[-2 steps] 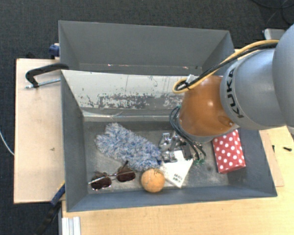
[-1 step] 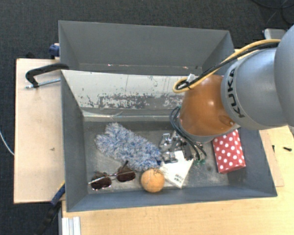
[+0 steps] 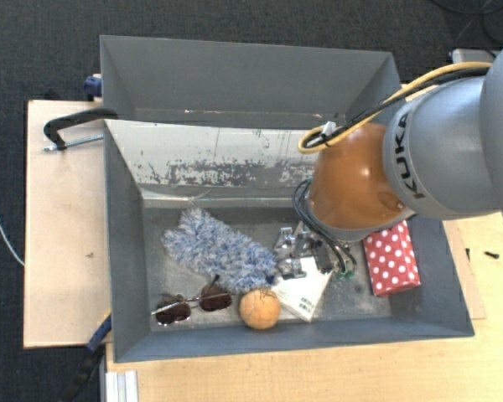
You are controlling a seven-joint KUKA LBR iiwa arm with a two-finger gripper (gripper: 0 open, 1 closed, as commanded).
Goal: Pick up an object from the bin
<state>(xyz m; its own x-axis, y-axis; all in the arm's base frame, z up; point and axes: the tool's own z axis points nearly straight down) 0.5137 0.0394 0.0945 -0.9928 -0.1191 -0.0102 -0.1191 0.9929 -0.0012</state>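
Arm (image 3: 453, 141): grey with an orange cover, reaching into the bin (image 3: 121, 249) from the right.
Gripper (image 3: 292, 256): low over the floor, between blue fluffy duster (image 3: 218, 245) and white packet (image 3: 306, 296); how wide it stands, cannot tell.
White packet: front middle, just beside orange ball (image 3: 259, 309).
Elsewhere: sunglasses (image 3: 193, 304) front left, red dotted box (image 3: 391, 260) right.

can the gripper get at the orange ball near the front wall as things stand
Probably yes: the orange ball lies uncovered, close to the gripper, with nothing on top; the white card and sunglasses beside it leave little room.
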